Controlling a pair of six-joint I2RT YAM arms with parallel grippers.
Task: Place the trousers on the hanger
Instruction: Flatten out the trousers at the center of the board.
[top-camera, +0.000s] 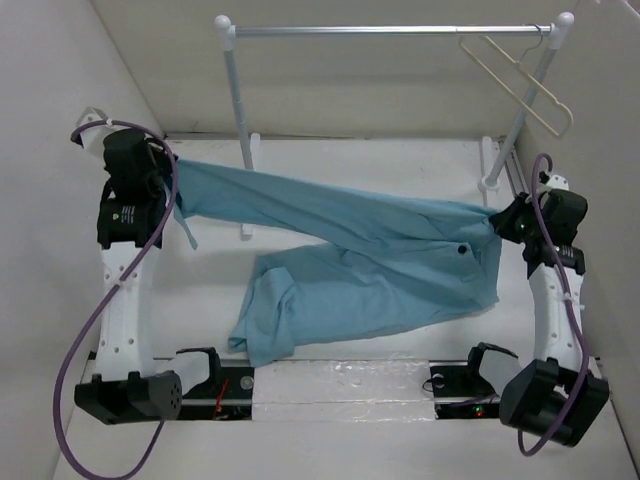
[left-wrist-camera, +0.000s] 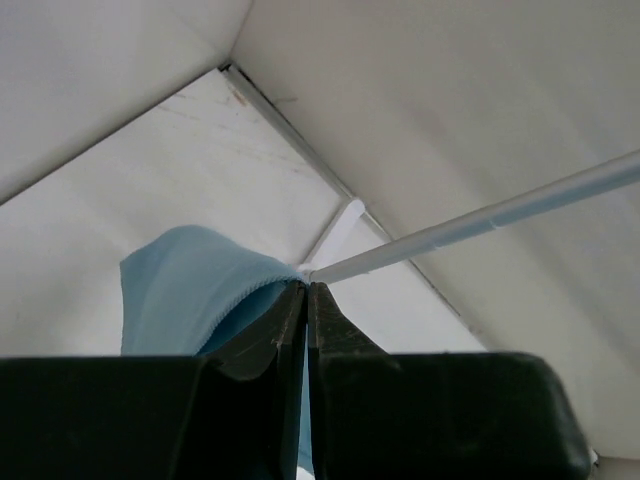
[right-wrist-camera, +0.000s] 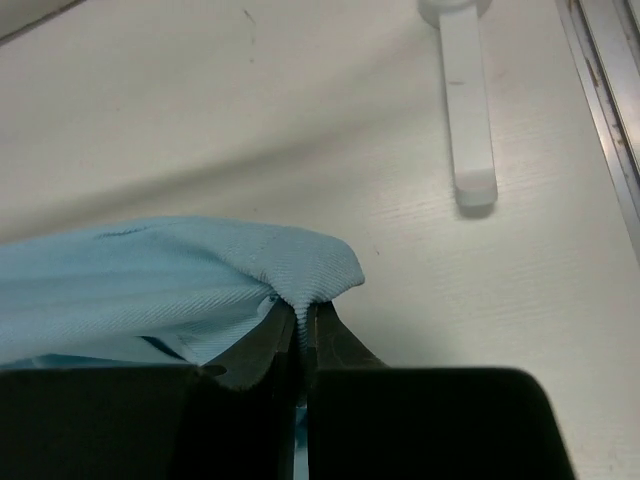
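Note:
The light blue trousers (top-camera: 370, 265) are held stretched above the table, waist toward the right, one leg reaching to the left arm, the other folded toward the front. My left gripper (top-camera: 172, 195) is shut on the end of the far leg; in the left wrist view the cloth (left-wrist-camera: 185, 290) runs between the black fingers (left-wrist-camera: 270, 330). My right gripper (top-camera: 500, 222) is shut on the waist corner, and the right wrist view shows a pinched fold of fabric (right-wrist-camera: 300, 265) between the tips. The beige hanger (top-camera: 520, 80) hangs by its hook from the right end of the rail.
A clothes rail (top-camera: 390, 31) on two white posts (top-camera: 238, 120) stands at the back, its feet (right-wrist-camera: 468, 120) resting on the table. White walls close in the left, back and right. Both arm bases sit at the near edge.

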